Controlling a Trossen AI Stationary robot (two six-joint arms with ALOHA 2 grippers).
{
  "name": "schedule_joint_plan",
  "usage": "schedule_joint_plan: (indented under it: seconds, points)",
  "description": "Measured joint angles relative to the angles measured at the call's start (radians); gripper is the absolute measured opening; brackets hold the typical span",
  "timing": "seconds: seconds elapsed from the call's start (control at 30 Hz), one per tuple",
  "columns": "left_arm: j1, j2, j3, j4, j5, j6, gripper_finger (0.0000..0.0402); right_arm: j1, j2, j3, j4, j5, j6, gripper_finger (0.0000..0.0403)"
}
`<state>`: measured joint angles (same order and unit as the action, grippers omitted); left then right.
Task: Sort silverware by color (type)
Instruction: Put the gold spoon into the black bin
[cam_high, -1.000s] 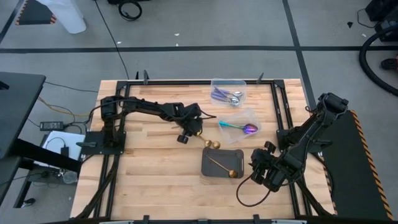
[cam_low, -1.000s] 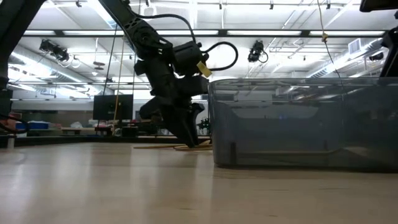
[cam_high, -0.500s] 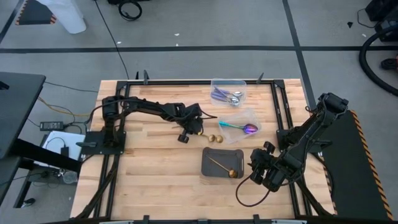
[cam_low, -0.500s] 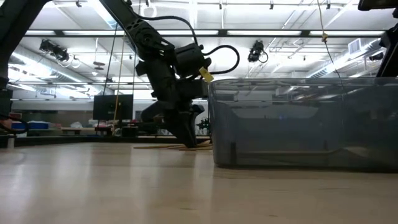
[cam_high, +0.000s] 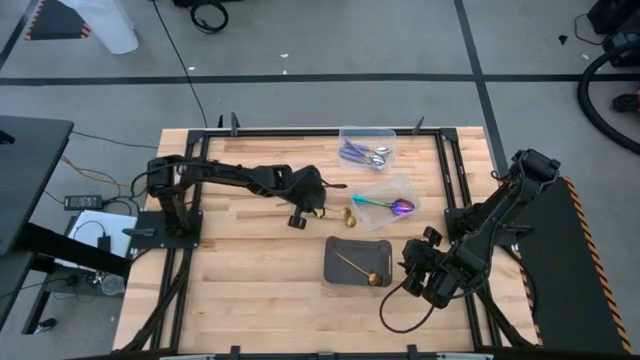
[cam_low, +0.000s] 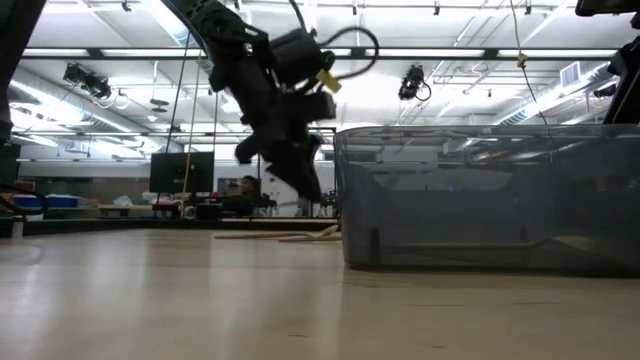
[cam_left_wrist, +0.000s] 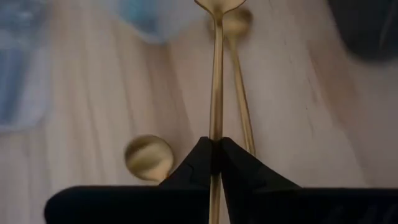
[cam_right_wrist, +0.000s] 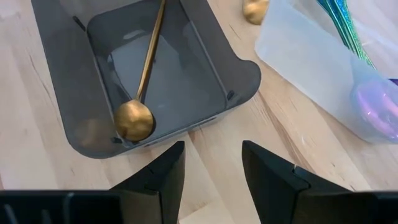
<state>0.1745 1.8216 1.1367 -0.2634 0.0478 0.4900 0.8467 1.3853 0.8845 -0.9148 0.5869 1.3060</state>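
My left gripper (cam_high: 318, 206) hangs above the table's middle, shut on a gold spoon (cam_left_wrist: 216, 74). Below it a second gold spoon (cam_left_wrist: 239, 93) lies flat on the wood, and a third gold spoon's bowl (cam_left_wrist: 149, 157) shows beside it. The low view shows the left gripper (cam_low: 306, 182) raised off the table, with gold spoons (cam_low: 285, 236) lying under it. My right gripper (cam_right_wrist: 211, 163) waits open near the table's right near corner, next to the dark grey tray (cam_high: 340, 268), which holds one gold spoon (cam_right_wrist: 140, 93). My left gripper pinches the gold spoon's slim handle (cam_left_wrist: 215, 144) between its two fingertips. The handle runs along the fingers and sticks out ahead of them, with the bowl (cam_left_wrist: 219, 5) at the far end. The spoon is above the table and the spoon lying there.
A clear tub (cam_high: 367, 150) at the far edge holds lilac-handled spoons. A second clear tub (cam_high: 392, 190) right of the left gripper holds iridescent spoons (cam_right_wrist: 348, 37). The tray wall (cam_low: 480, 200) fills the low view's right. Bare wood lies on the table's left and near parts.
My left gripper has risen from the table and drawn slightly toward the far edge, after closing. The gold spoon bowl seen beside it from above has shifted from near the tray toward the far edge.
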Motion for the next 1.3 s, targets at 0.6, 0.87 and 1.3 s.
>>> schedule_joint_plan:
  seconds: [0.6,0.87,1.3]
  points:
    - [-0.167,-0.033,0.072,0.196,0.005,-0.253,0.0023,-0.029,0.003,0.0,-0.007,-0.004,-0.026,0.0169]
    - [-0.231,-0.033,0.135,0.245,0.036,-0.358,0.0023,-0.029,0.003,0.0,-0.108,-0.104,0.021,0.0169]
    - [-0.305,0.062,0.136,0.361,0.074,-0.486,0.0023,-0.023,0.003,0.0,-0.181,-0.113,0.082,0.0169]
